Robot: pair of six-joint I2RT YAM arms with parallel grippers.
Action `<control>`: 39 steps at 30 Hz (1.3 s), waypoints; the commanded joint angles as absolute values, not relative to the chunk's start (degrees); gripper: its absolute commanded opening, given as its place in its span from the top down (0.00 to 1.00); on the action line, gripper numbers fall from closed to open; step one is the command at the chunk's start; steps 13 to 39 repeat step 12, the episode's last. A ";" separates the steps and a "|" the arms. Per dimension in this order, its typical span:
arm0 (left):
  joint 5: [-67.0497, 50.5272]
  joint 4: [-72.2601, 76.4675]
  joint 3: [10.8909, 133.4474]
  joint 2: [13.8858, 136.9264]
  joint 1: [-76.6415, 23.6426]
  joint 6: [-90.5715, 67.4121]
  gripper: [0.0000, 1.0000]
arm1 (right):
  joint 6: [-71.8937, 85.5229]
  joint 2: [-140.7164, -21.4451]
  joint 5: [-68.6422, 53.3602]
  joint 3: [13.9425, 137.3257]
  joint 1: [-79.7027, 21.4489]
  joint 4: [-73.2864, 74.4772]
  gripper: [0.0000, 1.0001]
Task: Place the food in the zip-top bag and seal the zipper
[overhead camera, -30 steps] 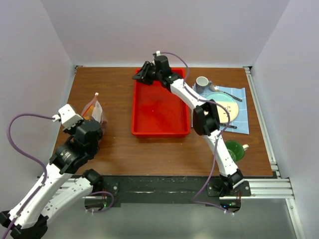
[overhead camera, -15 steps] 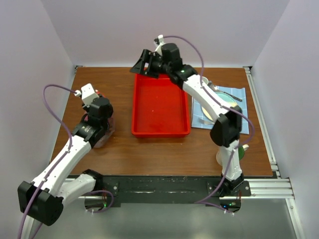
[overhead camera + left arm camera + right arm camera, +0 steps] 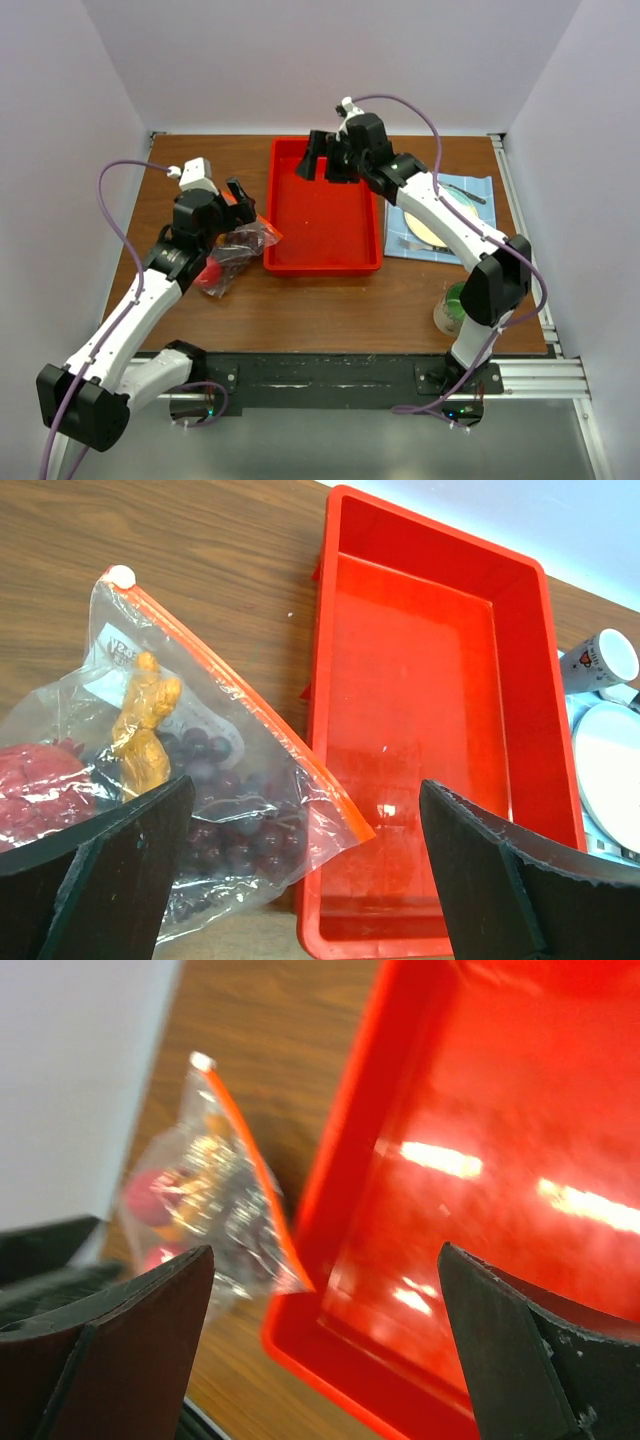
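The zip-top bag (image 3: 215, 780) lies flat on the table, one corner against the red tray (image 3: 430, 730). Inside it I see the food: dark purple grapes (image 3: 225, 805), a yellow-orange cluster (image 3: 145, 725) and red fruits (image 3: 35, 795). The orange-red zipper (image 3: 250, 715) runs in an unbroken line from a white tab (image 3: 120, 576) to the corner by the tray. My left gripper (image 3: 305, 880) hovers open above the bag's right edge and holds nothing. In the top view the bag (image 3: 238, 250) lies just below it (image 3: 238, 198). My right gripper (image 3: 322, 163) hangs open over the tray's far end.
The red tray (image 3: 322, 225) has nothing in it. To its right lie a blue cloth (image 3: 480, 190) with a plate (image 3: 428, 225), and a white mug (image 3: 605, 660). A green cup (image 3: 455, 305) stands near the right arm's base. Walls close in the left, far and right sides.
Both grippers opened. The left one let go of the bag, which went from upright in its grip to flat by the tray. The right gripper moved right along the tray's far end.
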State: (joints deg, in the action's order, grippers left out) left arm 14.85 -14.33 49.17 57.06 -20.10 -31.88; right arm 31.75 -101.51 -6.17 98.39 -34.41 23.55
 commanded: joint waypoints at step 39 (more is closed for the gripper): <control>13.80 -13.45 49.40 50.98 -19.78 -29.45 0.00 | 31.73 -81.48 5.27 78.84 -34.28 15.38 0.01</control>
